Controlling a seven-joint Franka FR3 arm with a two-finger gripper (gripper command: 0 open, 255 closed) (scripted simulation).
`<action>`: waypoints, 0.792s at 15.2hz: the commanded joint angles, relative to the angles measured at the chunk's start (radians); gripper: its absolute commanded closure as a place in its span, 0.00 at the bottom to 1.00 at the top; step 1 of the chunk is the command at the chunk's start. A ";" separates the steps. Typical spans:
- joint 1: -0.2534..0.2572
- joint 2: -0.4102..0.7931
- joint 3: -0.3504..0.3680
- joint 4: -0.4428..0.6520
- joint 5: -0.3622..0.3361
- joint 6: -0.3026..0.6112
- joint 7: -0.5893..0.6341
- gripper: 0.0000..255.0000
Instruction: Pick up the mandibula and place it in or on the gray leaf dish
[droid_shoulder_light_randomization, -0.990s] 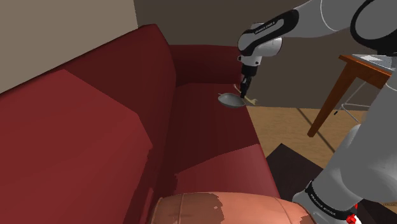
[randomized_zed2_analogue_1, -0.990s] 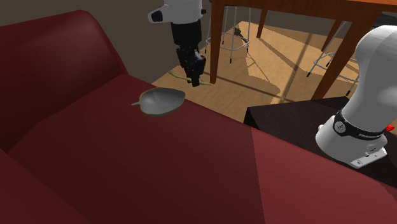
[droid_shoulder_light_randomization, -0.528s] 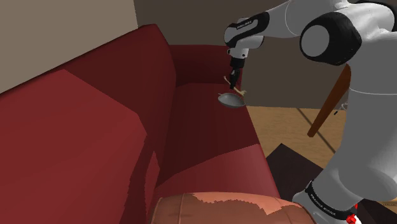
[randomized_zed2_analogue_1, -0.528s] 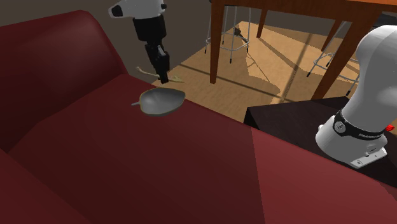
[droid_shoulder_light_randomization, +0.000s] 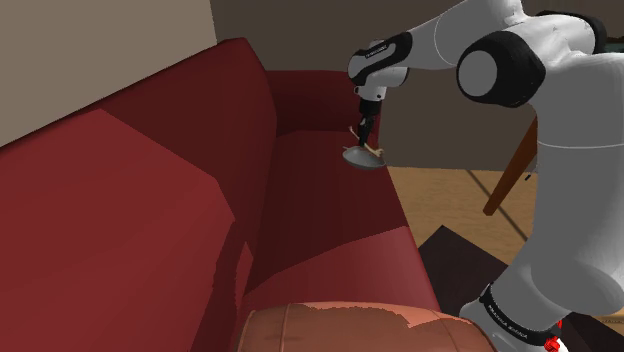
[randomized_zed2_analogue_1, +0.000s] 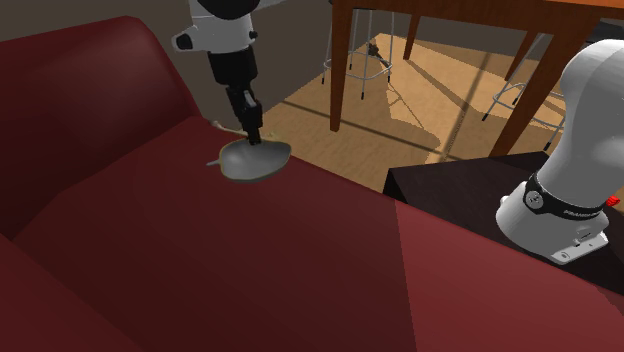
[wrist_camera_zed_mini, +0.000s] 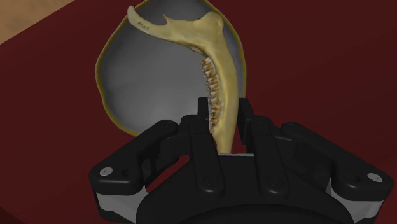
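The mandibula (wrist_camera_zed_mini: 213, 60) is a pale yellow jawbone with a row of teeth. My gripper (wrist_camera_zed_mini: 224, 116) is shut on its lower end, and the bone's long arm reaches out over the gray leaf dish (wrist_camera_zed_mini: 143, 76). In the shoulder view the gripper (droid_shoulder_light_randomization: 366, 141) hangs just above the dish (droid_shoulder_light_randomization: 362, 158), which lies on the red sofa seat near its far edge. In the second exterior view the gripper (randomized_zed2_analogue_1: 254, 134) points down at the dish (randomized_zed2_analogue_1: 256, 160), with the bone's tips (randomized_zed2_analogue_1: 273, 138) sticking out over the rim.
The red sofa's backrest (droid_shoulder_light_randomization: 120, 190) rises on the shoulder view's left. Past the seat edge the wooden floor (randomized_zed2_analogue_1: 400, 110) drops away, with a wooden table's legs (randomized_zed2_analogue_1: 339, 70) and a stool behind. The dark stand (randomized_zed2_analogue_1: 450, 180) sits beside the sofa.
The gripper carried the mandibula from near the dish to above the dish, then lowered it close to the dish. The dish has not moved.
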 joint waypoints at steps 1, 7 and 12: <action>-0.001 0.013 0.004 -0.011 0.007 0.023 -0.005 1.00; -0.006 0.049 0.014 -0.041 0.028 0.085 -0.022 1.00; -0.007 0.057 0.017 -0.046 0.032 0.097 -0.025 1.00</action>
